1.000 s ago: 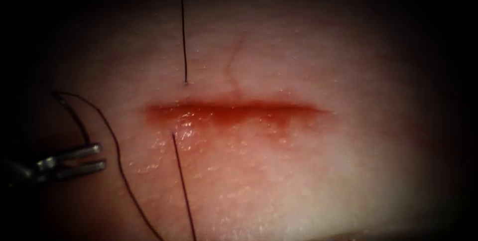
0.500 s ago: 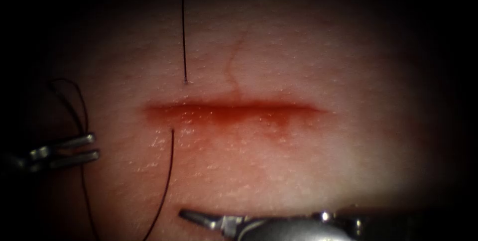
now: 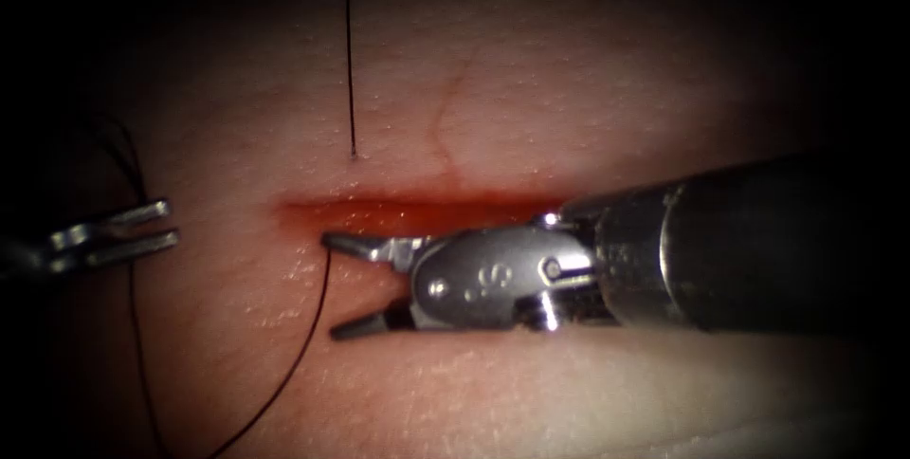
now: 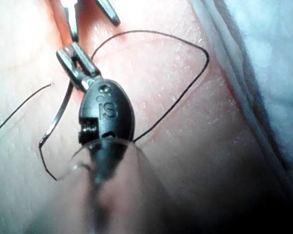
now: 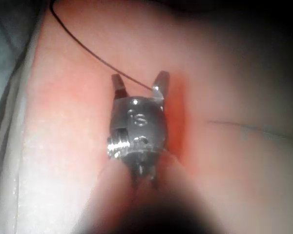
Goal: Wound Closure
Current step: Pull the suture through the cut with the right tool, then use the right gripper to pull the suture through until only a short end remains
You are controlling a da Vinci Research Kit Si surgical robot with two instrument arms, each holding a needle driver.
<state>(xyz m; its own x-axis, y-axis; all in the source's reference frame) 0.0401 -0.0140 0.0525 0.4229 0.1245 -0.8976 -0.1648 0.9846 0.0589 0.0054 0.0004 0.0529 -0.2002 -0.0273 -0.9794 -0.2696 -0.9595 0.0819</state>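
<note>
The tissue (image 3: 588, 89) has a level red cut (image 3: 408, 210). Dark thread (image 3: 349, 61) enters above the cut's left end and comes out below it, trailing down (image 3: 305, 355). My right tool (image 3: 332, 285) lies over the cut from the right with its jaws open astride that lower strand. Seen along its own shaft, the right tool (image 5: 139, 80) has the thread (image 5: 88, 51) crossing between its tips. My left tool (image 3: 169, 222) sits left of the cut, off the tissue's bright area. In its wrist view the left tool (image 4: 63, 54) is shut on the curved needle (image 4: 56, 117), which is out of the tissue.
Red fluid (image 3: 445, 217) fills the cut. A slack loop of thread (image 4: 185, 92) lies on the tissue beside the left tool. White cloth (image 4: 268, 63) borders the tissue's edge. The right tool's thick shaft (image 3: 758, 241) covers the cut's right end.
The right tool came in from the lower right, opened its jaws and moved up to the thread at the cut's left end. The left tool drifted slightly left and up.
</note>
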